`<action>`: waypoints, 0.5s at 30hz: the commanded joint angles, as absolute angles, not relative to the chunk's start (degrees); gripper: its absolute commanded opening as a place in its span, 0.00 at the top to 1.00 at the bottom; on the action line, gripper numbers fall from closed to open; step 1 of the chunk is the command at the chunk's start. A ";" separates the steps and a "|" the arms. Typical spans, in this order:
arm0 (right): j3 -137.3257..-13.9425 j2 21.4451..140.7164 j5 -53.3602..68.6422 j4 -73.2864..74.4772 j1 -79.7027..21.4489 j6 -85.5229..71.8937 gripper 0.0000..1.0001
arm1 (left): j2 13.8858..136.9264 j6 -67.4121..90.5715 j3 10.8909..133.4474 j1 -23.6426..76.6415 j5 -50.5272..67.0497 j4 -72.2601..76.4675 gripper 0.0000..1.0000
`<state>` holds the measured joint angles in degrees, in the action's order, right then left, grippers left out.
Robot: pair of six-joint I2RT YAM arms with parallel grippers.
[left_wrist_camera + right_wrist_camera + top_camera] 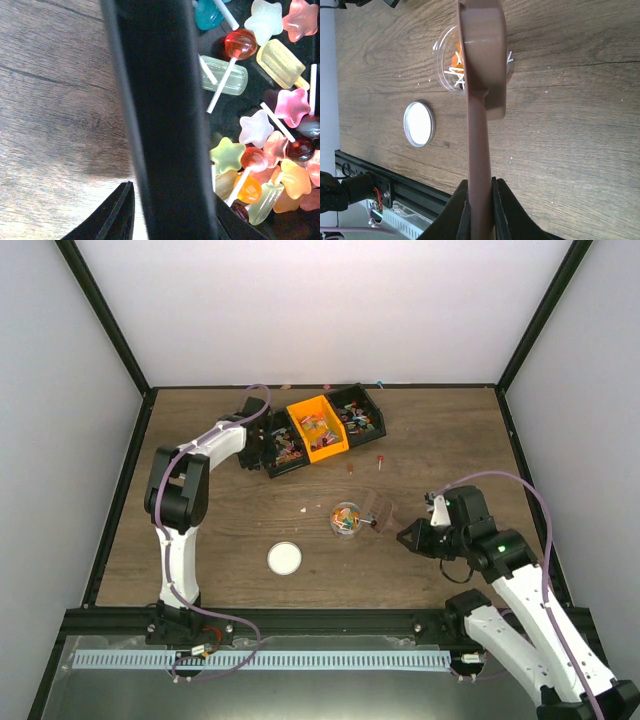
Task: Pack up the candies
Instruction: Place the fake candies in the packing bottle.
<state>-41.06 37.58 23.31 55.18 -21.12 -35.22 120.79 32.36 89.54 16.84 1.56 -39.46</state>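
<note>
Far across the table [220, 540], three bins stand in a row: left bin [283, 450], middle bin [320, 430], right bin [358, 412], candies [256, 129] in each. The left gripper [262, 447] straddles the left bin's wall. Mid-table sits the jar [346, 519], candies inside; the scoop [380, 510], in the right gripper [408, 536], is just right of it. The lid [285, 559] lies nearer, to the jar's left.

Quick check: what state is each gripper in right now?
Left gripper: part open; it is at the black plastic bin of candies.
Right gripper: closed on the brown plastic scoop.
</note>
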 commanded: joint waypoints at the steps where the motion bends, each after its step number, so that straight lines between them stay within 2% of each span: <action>1: -45.33 39.40 20.25 55.36 -23.39 -36.02 0.99 | 121.61 32.25 89.88 16.51 1.72 -38.99 0.66; 15: -52.80 51.58 8.33 56.96 -34.43 -35.99 0.99 | 122.16 31.90 90.26 16.06 1.69 -39.32 0.66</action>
